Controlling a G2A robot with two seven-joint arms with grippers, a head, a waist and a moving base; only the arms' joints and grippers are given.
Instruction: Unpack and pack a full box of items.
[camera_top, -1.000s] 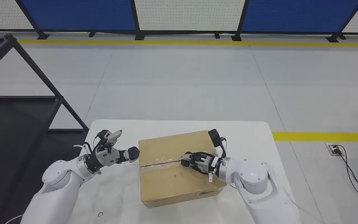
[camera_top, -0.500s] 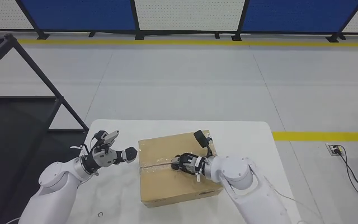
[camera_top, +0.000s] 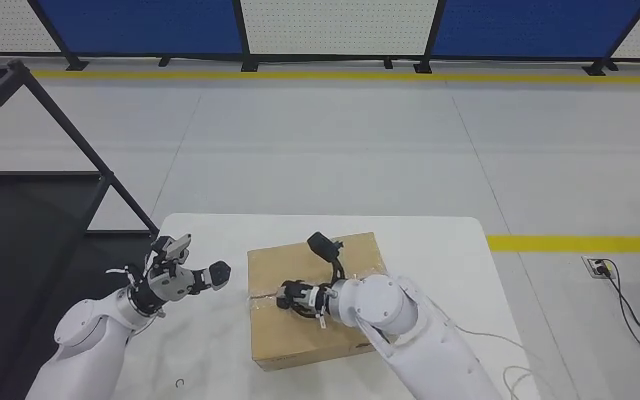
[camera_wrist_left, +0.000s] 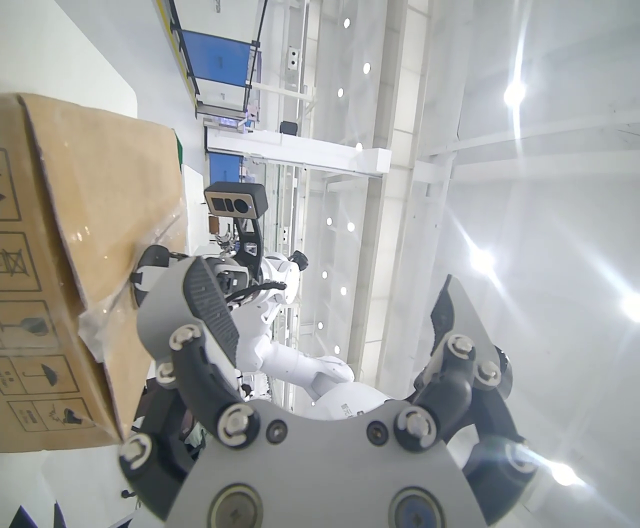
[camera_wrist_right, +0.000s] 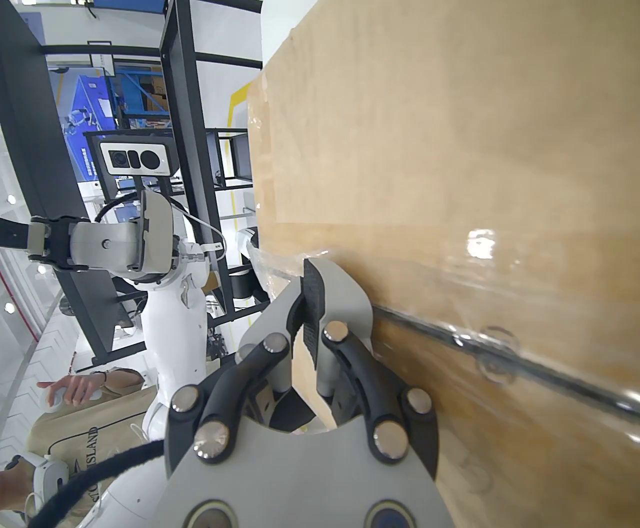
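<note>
nearest to the robot is the right gripper (camera_wrist_right: 311, 292). it lies low on the top of the box (camera_top: 300, 345), on the middle seam, close to the box's left end. its two fingers are pressed together with no gap between them. i think it is placed there to work on the clear tape (camera_wrist_right: 480, 280) that seals the flaps, because the box must be opened before anything can come out. at that end the tape looks wrinkled and partly loose.

the left gripper (camera_top: 205, 275) hangs beside the left side of the box, near it but apart. its fingers are spread wide and it holds nothing. probably it is placed there to steady the box or to take the loose tape end.

the box stands about in the middle of the white table (camera_top: 440, 250), with its flaps closed, so in my judgement the unpacking is only at its start. beyond the table are a yellow line (camera_top: 300, 74) on the floor and blue panels (camera_top: 140, 25).

the items inside are hidden by the closed flaps. i cannot tell whether a bit of tape is caught between the right fingers. a small dark thing (camera_top: 178, 382) on the near table edge is too small to name.
</note>
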